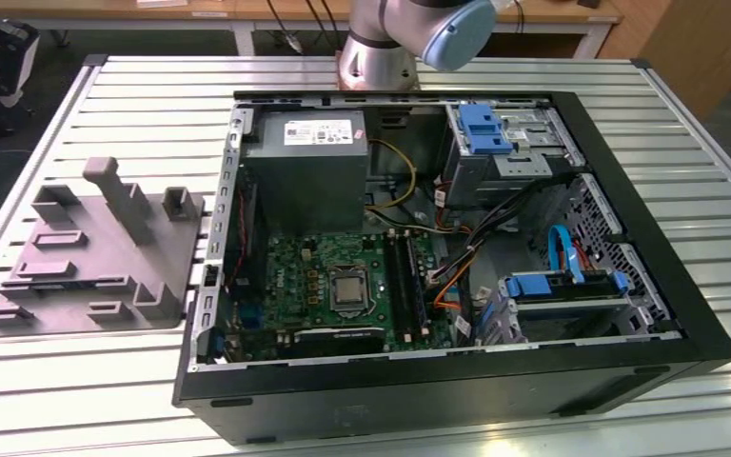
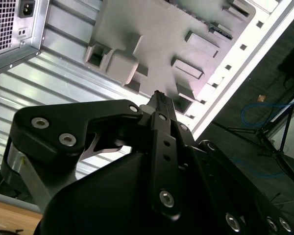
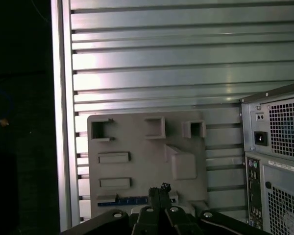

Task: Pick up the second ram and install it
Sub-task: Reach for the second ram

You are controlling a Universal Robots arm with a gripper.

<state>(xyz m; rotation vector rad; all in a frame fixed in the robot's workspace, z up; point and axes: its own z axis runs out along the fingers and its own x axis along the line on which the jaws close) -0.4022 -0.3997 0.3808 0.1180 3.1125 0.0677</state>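
On the slatted table (image 1: pixel 149 95) the open computer case (image 1: pixel 442 390) takes up the middle. The grey block (image 1: pixel 99 257) sits just beside it, toward the table edge on the exterior view's left.

The ram stick (image 3: pixel 122 200) is parked on that block. In the first wrist view it shows as a thin blue strip lying across the block, in from its edge, seated in a low slot.

Your gripper (image 3: pixel 159 190) hangs above the block, not touching it. Its tips are toward the block's far side in the exterior view, well away from the stick. The fingers look pressed together with nothing between them, and the second wrist view agrees.

My take on doing this step well:
- You're at the grab stage, and shut fingers can't take a thin board, so spread them while you're up high, not down among the posts.
- Line up over the middle of the stick, not its end, so it doesn't pivot when it's lifted.
- Pinch the two flat faces squarely and keep the wrist level.
- Come straight down, since the block's raised bits sit near the slot and a slanted approach could clip them.
- Go easy on the squeeze. It's a bare circuit board, and I'd guess it flexes or slips if the grip is off-centre.
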